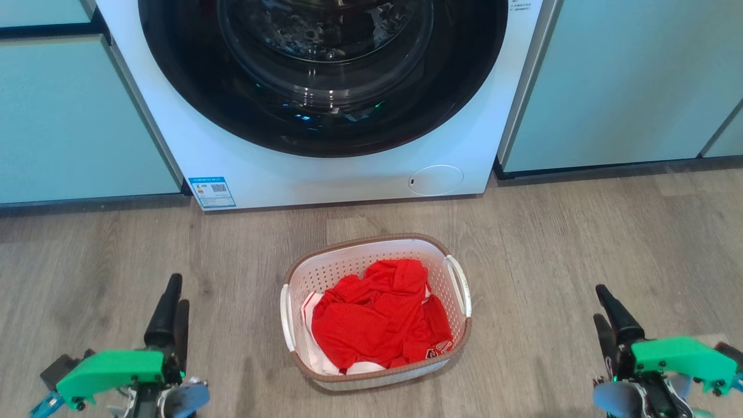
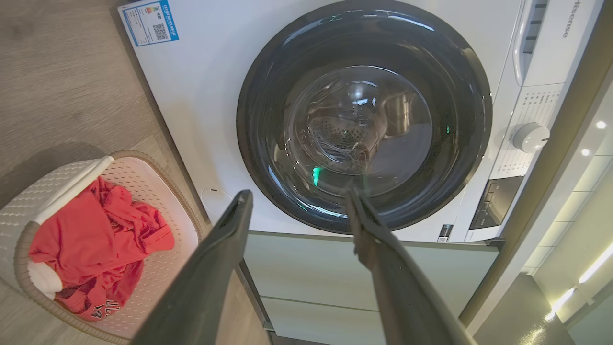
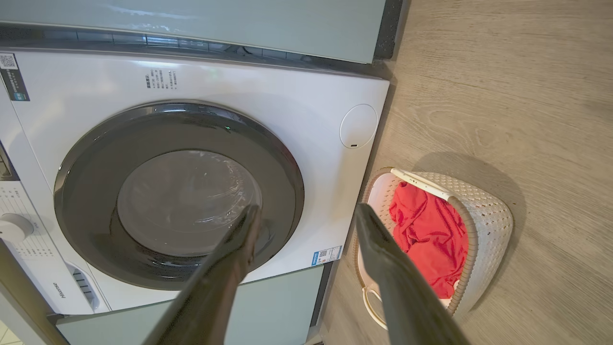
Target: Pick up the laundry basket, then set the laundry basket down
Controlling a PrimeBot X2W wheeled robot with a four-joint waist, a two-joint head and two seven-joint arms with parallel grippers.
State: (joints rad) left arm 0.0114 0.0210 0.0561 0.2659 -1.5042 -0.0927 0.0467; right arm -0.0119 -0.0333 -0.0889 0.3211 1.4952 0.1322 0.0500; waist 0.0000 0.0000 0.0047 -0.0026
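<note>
The laundry basket (image 1: 348, 268), white with perforated sides, a brown rim and white side handles, stands on the wood floor in front of the washer, in the middle of the head view. Red clothing (image 1: 377, 319) lies in it, over a bit of white cloth. My left gripper (image 1: 177, 293) is low at the left, well apart from the basket, and my right gripper (image 1: 601, 305) is low at the right, equally far off. In the left wrist view the left gripper (image 2: 298, 194) is open and empty, with the basket (image 2: 165, 280) at lower left. The right gripper (image 3: 306, 208) is also open, and the basket (image 3: 488, 215) lies to its left.
A white front-loading washer (image 1: 348, 174) with a dark round door stands right behind the basket. Pale teal cabinets flank it on the left (image 1: 69, 116) and on the right (image 1: 627, 87). Wood floor (image 1: 580, 244) stretches on both sides of the basket.
</note>
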